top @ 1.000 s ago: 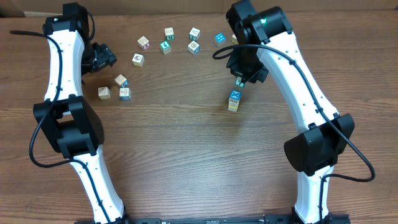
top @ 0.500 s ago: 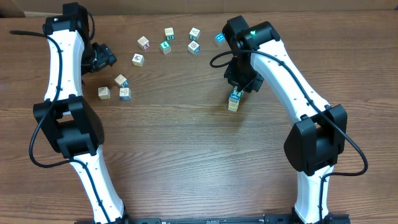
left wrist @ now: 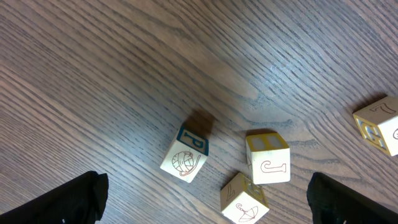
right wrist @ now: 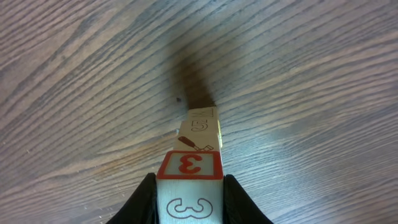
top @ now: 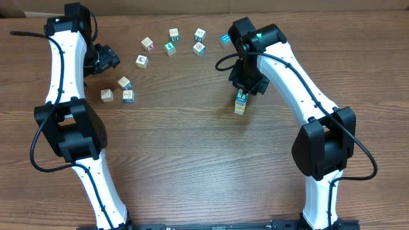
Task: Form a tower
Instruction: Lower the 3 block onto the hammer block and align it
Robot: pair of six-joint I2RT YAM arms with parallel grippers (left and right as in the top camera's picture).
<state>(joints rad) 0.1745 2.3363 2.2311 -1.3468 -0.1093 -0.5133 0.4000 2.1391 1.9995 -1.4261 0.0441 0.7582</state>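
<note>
While the tower (top: 239, 107) stands on the table (top: 192, 166) right of centre, seen from overhead, the right gripper (top: 245, 91) sits over its top. The left gripper (top: 107, 59) hangs near the loose cubes (top: 125, 83). From the left wrist, its jaws are spread wide and empty. From the right wrist, both fingers (right wrist: 147, 200) are clenched on the top cube (right wrist: 189, 167), marked with a red 3, sitting on the column.

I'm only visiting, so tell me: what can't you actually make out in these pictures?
- Tower height: overhead, the right gripper covers the top of the tower. In the right wrist view the gripped red-3 cube hides most of the cubes below.
- Where that cube meets the tower: the contact is hidden in the right wrist view.
- The loose cubes overhead: pictures too small to read.
- Left wrist view: a yellow-framed cube is cut off by the right edge.
</note>
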